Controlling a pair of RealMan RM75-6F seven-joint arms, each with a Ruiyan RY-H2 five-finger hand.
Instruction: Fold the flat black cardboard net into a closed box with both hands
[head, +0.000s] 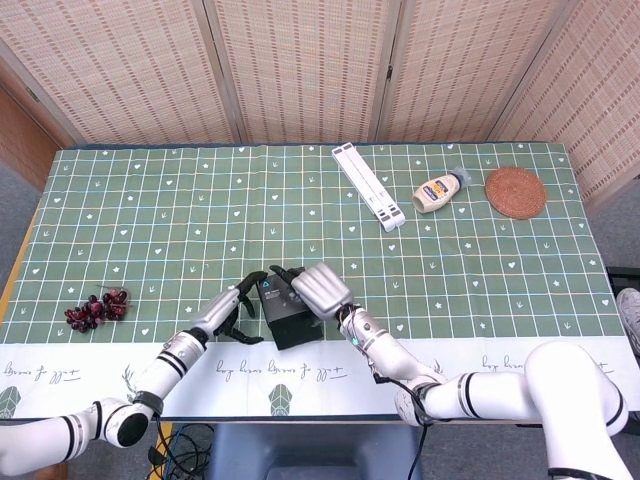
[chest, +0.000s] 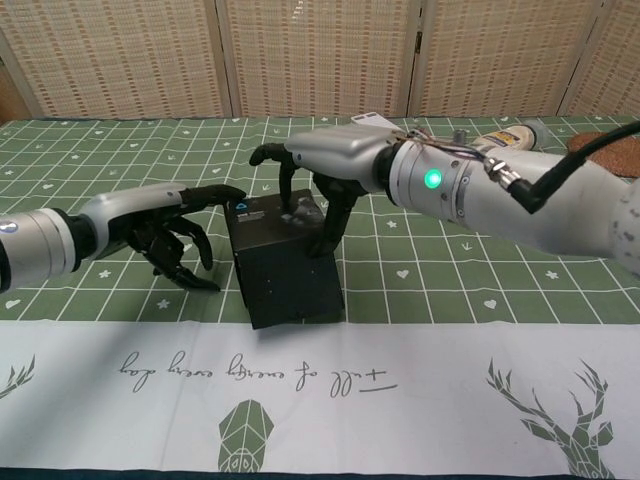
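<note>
Although the grapes (head: 97, 308) at the far left edge play no part, they mark where the sweep begins; next along, the left hand (chest: 178, 240) hangs with its fingers spread and curled downward, one fingertip reaching to the top left edge of the black box (chest: 285, 265), nothing gripped. That box stands near the front of the green tablecloth (head: 150, 220), just behind the white printed border, already raised into a cube with its walls up, so most of the folding looks done. What remains, as I judge it, is seating the top flap, which the chest view shows not quite flush. From above, the right hand (chest: 315, 175) arches over the box's far top edge, fingers apart and pressing down on the lid. Being roughly cubic, the box has no clear long axis; it sits slightly skewed to the tablecloth's grid, its lid facing upward.
</note>
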